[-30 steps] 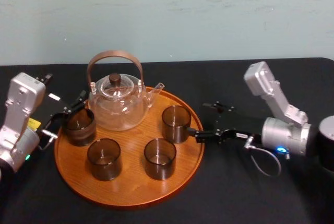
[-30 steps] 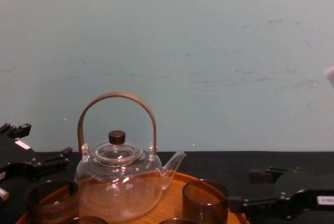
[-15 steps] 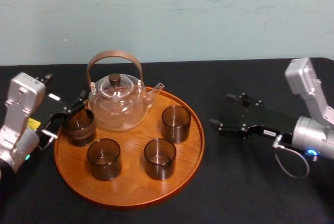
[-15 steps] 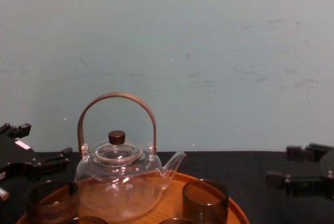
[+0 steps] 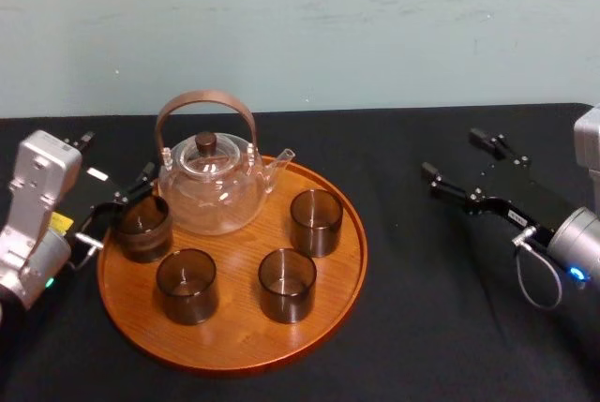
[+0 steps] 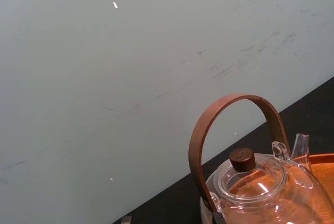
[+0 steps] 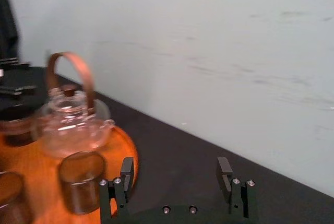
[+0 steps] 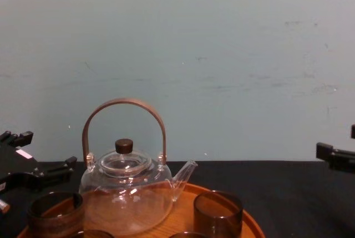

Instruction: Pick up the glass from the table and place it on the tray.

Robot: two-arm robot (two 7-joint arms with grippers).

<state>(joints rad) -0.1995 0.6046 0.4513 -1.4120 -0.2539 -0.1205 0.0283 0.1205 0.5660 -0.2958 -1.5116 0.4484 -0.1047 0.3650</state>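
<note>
— State of the tray (image 5: 328,275)?

— Loaded. The teapot (image 5: 211,186) sits at the back. Four glasses (image 5: 287,284) stand upright on the tray: the left glass (image 5: 143,227) is just inside the left rim, two are at the front and one is right of the teapot.

— Left gripper?

— The left gripper (image 5: 120,207) is at the tray's left edge, beside and above the left glass. It is open and grips nothing.

— Right gripper?

— The right gripper (image 5: 452,152) hangs over the black table (image 5: 422,318), well apart from the tray, on its right side. Jaws are wide, with nothing between them.
</note>
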